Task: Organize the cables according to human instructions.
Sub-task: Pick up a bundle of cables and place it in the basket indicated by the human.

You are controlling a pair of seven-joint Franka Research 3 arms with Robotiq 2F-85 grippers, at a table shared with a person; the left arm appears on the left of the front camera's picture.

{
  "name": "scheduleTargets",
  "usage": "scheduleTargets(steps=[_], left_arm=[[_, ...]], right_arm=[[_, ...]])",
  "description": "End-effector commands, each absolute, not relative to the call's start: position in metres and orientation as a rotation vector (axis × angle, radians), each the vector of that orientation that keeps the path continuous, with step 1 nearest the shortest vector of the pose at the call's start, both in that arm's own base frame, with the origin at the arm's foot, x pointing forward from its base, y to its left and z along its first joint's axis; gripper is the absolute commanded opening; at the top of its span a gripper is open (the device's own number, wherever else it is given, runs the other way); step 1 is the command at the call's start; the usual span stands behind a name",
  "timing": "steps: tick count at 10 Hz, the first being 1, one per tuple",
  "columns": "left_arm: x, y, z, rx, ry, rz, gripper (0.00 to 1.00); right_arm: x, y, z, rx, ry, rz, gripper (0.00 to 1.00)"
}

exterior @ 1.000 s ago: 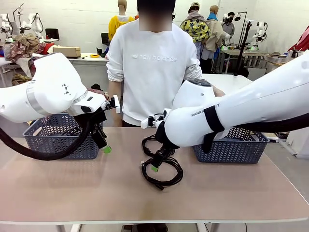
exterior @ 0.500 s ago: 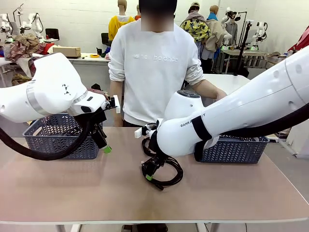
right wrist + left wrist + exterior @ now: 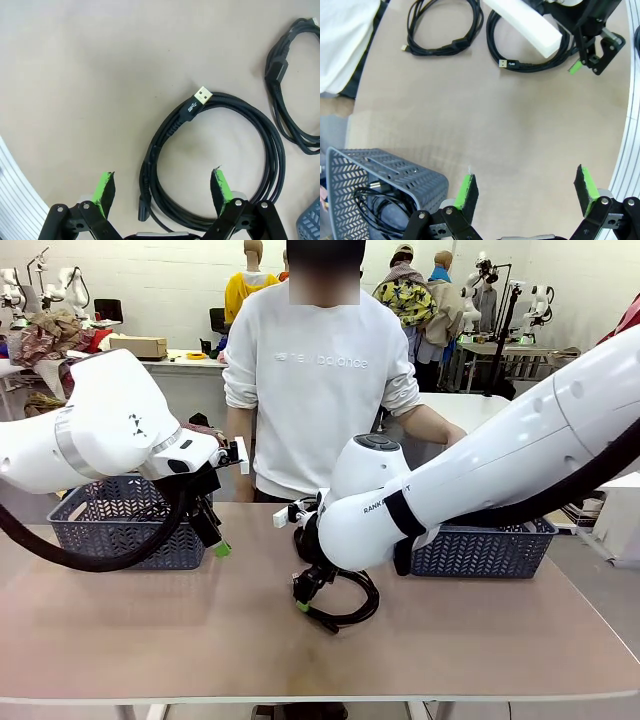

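Front view: the right gripper [image 3: 305, 592] hangs low over a coiled cable [image 3: 368, 606] at mid-table, seemingly poised to grasp it. The left gripper [image 3: 218, 543] waits by the left basket [image 3: 110, 540].

Left wrist view: its fingers [image 3: 466, 190] stand apart over the bare table [image 3: 495, 125] — a stored cable [image 3: 372, 202] lies in that basket.

Right wrist view: fingers [image 3: 105, 187] apart, straddling the coil's near strands; a second coil [image 3: 280, 90] lies beside.

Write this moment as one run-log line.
left gripper: open, over table | right gripper: open, over coiled cable | second cable: on table | basket: holds third cable
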State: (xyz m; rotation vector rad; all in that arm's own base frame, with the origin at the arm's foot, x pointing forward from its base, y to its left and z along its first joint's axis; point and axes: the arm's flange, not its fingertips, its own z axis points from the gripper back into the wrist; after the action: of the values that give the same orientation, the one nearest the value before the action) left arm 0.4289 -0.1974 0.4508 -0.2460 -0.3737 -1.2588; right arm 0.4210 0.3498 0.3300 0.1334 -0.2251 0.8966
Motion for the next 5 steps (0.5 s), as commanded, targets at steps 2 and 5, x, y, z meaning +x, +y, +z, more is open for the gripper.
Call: scheduleTargets(steps=[2,5], left_arm=[[0.429,-0.195,0.451,-0.244,-0.376,-1.254,1.00],[0.429,-0.195,0.451,-0.244,-0.376,-1.254,1.00]], right_arm=[[0.431,0.363,0.320,0.094,-0.242,0.851,1.00],[0.435,0.367,0.308,0.093,-0.233,0.853,1.00]])
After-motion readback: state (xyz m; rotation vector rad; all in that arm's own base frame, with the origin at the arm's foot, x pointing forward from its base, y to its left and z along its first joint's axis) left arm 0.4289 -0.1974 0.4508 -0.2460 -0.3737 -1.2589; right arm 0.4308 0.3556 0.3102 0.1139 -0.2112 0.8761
